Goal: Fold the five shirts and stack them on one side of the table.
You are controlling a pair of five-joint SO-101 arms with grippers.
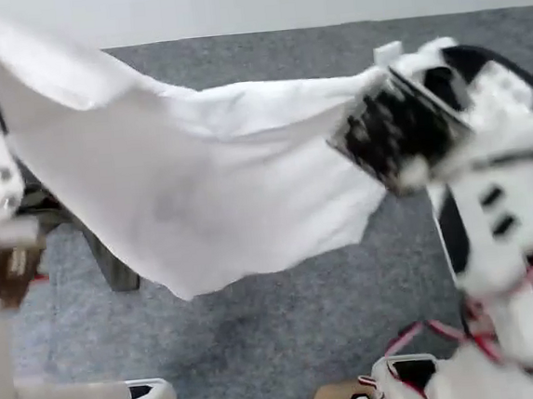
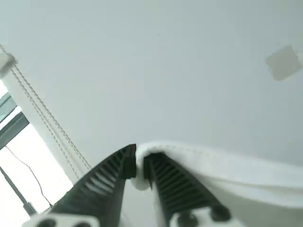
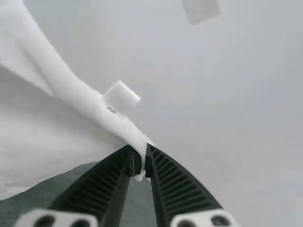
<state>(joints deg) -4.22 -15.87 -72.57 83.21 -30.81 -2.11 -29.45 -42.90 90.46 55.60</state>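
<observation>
Grey tabletop lies below the white shirt, stretched aloft between left gripper and right gripper, each clamped on its edge. Spreading step; next, probably lay it flat for fold 1.

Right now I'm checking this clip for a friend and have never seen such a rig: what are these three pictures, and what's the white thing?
Two robot arms stand at a grey table. One picture looks down from a fixed camera; the other two come from a camera on each arm's wrist. The white thing is a shirt, held in the air above the table, stretched between the arms. The left gripper and the right gripper are each shut on an edge of it.
</observation>
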